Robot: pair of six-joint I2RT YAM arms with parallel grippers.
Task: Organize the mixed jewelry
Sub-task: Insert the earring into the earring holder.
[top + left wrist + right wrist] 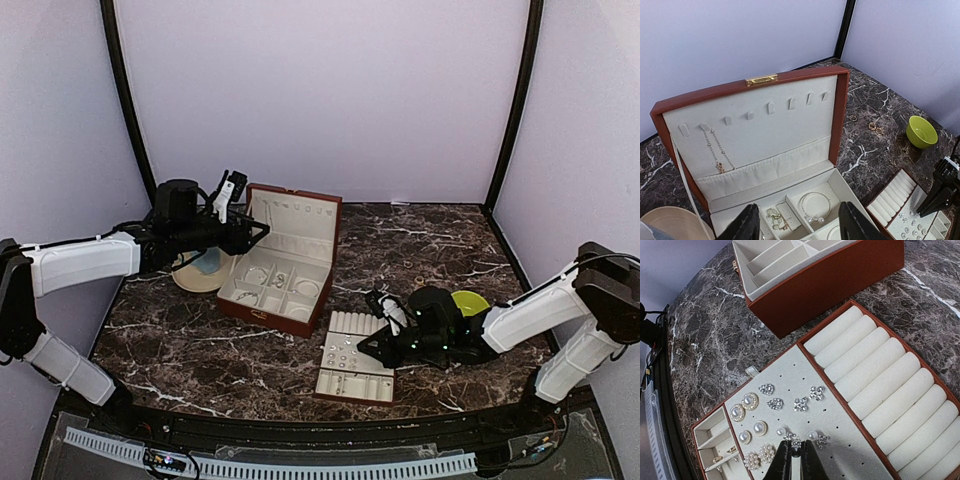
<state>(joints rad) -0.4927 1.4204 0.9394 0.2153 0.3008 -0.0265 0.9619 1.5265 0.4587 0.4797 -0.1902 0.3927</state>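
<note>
The mixed jewelry is spread about. Several pearl and crystal studs [757, 405] sit pinned on the cream tray [850, 450]. My right gripper [796, 449] is shut on a small crystal stud [796, 442] that rests on the tray's pad. In the top view this gripper [372, 347] hovers low over the tray [356, 385]. My left gripper [800, 227] hangs open above the open reddish-brown box [840, 115]. Nothing is between its fingers [747, 225]. Below it, one compartment holds a thin hoop bracelet [816, 206]. A chain [717, 152] hangs on the lid.
Loose small rings [873, 126] lie on the marble right of the box. A green bowl [470, 300] stands behind my right arm. A cream dish [200, 272] sits left of the box [265, 312]. The tray's ring rolls [880, 375] hold nothing.
</note>
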